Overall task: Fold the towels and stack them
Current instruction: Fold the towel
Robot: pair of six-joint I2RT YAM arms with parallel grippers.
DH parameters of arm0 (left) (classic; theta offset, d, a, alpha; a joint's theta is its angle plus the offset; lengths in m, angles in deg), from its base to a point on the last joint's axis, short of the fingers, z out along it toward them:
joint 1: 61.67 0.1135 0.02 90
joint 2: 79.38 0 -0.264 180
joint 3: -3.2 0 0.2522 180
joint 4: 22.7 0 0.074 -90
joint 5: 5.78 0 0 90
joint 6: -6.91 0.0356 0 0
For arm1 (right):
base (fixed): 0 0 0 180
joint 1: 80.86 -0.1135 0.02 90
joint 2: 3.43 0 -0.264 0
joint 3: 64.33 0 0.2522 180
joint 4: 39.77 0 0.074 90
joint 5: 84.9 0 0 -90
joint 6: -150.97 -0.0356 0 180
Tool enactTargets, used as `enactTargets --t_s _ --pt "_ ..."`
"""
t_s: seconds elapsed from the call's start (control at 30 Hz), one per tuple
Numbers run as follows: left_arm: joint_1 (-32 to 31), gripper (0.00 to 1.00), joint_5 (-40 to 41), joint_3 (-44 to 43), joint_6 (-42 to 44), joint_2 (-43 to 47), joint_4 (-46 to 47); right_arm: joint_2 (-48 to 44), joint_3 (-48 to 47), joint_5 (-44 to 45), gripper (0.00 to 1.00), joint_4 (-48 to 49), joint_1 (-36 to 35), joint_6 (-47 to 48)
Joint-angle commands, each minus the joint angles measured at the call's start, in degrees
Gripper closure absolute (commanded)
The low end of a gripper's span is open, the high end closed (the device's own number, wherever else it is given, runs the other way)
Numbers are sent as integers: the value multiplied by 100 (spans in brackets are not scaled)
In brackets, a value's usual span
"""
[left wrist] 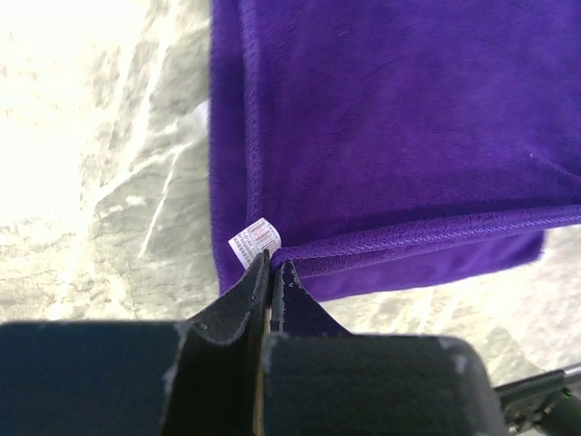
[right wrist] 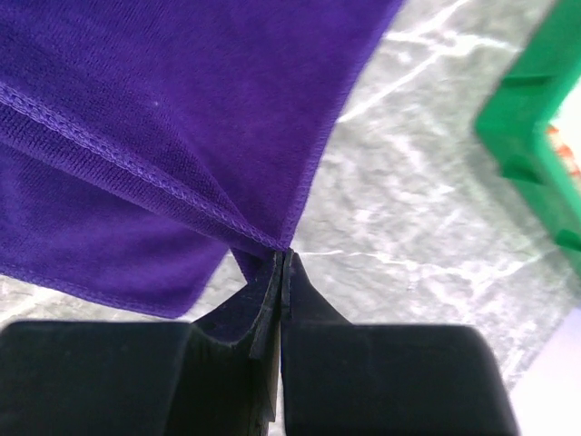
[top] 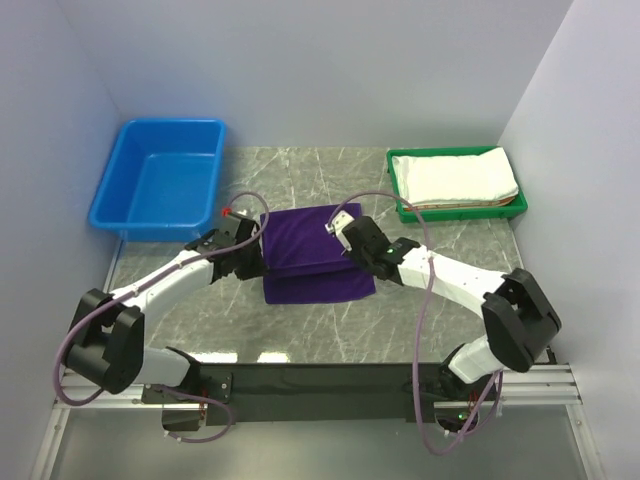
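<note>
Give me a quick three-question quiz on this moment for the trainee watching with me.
1. Fill the gap: the white towel lies in the ___ tray.
2. The left end effector and right end effector are shut on: A) the white towel, B) corners of the purple towel, C) nothing.
3. True or false: the blue bin holds a towel.
Key: 1 green; 2 B; 3 false.

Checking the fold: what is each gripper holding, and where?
The purple towel: left gripper pinches the corner by its white label, right gripper a right-side corner.
</note>
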Motion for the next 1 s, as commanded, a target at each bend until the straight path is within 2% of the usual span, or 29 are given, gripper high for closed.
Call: enactTargets --t_s 0.0,0.23,0.37,0.43,0.47,0.57,0.6,0.63,0.77,0.87,0.97 --pt "110 99 963 249 18 -120 -295 256 98 641 100 -760 83 -80" --pt "32 97 1042 293 18 -279 -286 713 55 421 100 -970 -5 -317" --pt "-100 87 1042 319 -52 -235 -339 811 -60 131 93 -1129 -14 -414" --pt "-179 78 1016 354 -105 -95 -365 740 -95 34 79 -1269 -23 -493" --pt "-197 68 1016 381 -131 -25 -400 627 -147 -79 66 -1339 -49 -511" --pt "-285 53 937 451 -236 265 -479 407 -314 -290 45 -1699 -154 -677" --pt "-320 50 928 477 -298 440 -532 328 -358 -344 43 -1848 -198 -756" --pt "-372 41 928 478 -316 537 -584 135 -402 -370 40 -1893 -234 -827" --pt "-417 22 902 434 -395 1152 -944 -542 -490 -616 39 -1894 -260 -1196" --pt "-417 19 954 328 -439 1854 -1200 -999 -613 -590 39 -1815 -260 -1625" --pt "-417 19 989 302 -457 2111 -1227 -1185 -727 -529 39 -1490 -155 -2266"
